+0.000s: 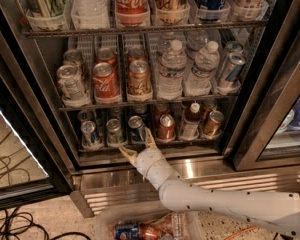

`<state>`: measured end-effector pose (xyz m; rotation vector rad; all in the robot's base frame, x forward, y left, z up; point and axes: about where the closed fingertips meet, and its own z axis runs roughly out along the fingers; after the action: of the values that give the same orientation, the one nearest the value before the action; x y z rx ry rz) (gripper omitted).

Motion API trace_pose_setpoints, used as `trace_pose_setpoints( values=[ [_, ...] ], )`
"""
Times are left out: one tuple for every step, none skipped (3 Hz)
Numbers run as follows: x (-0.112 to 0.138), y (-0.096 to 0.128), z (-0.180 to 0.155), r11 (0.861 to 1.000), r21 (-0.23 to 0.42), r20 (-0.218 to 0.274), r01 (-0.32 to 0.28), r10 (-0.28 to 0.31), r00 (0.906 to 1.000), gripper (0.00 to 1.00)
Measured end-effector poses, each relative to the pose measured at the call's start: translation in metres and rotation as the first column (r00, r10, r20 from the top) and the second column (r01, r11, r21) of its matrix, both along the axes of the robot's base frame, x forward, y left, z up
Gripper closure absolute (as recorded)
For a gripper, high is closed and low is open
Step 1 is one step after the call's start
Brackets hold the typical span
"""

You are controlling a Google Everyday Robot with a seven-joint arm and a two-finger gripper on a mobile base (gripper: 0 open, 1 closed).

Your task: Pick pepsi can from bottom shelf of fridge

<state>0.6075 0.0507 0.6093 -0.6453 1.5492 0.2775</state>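
Observation:
The pepsi can (pixel 136 127) is dark blue with a silver top. It stands at the front of the bottom shelf (pixel 200 140) of the fridge (pixel 252 114), third lane from the left. A silver-and-blue can (pixel 90 133) and a greenish-silver can (pixel 113 131) stand to its left, a copper can (pixel 166 126) to its right. My gripper (pixel 136 141) is open just in front of and below the pepsi can. One fingertip reaches up beside the can's right edge; the other points left along the shelf's front rail. It holds nothing.
The rack above holds Coke cans (pixel 105 82) and water bottles (pixel 171 69). The stainless steel base with grille (pixel 210 168) lies under my arm. A clear bin (pixel 150 225) with cans sits on the floor in front. Cables (pixel 10 219) lie at the lower left.

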Motion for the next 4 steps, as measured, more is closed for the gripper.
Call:
trace_pose_setpoints(
  values=[
    [0.005, -0.001, -0.005, 0.999, 0.004, 0.005, 0.032, -0.032, 0.9995, 0.26],
    [0.011, -0.007, -0.015, 0.996, 0.006, -0.02, 0.088, -0.088, 0.9959, 0.25],
    [0.023, -0.017, -0.024, 0.988, 0.021, -0.05, 0.156, -0.154, 0.9868, 0.26],
    [0.037, -0.03, -0.023, 0.974, 0.044, -0.052, 0.224, -0.221, 0.9738, 0.28]
  ],
)
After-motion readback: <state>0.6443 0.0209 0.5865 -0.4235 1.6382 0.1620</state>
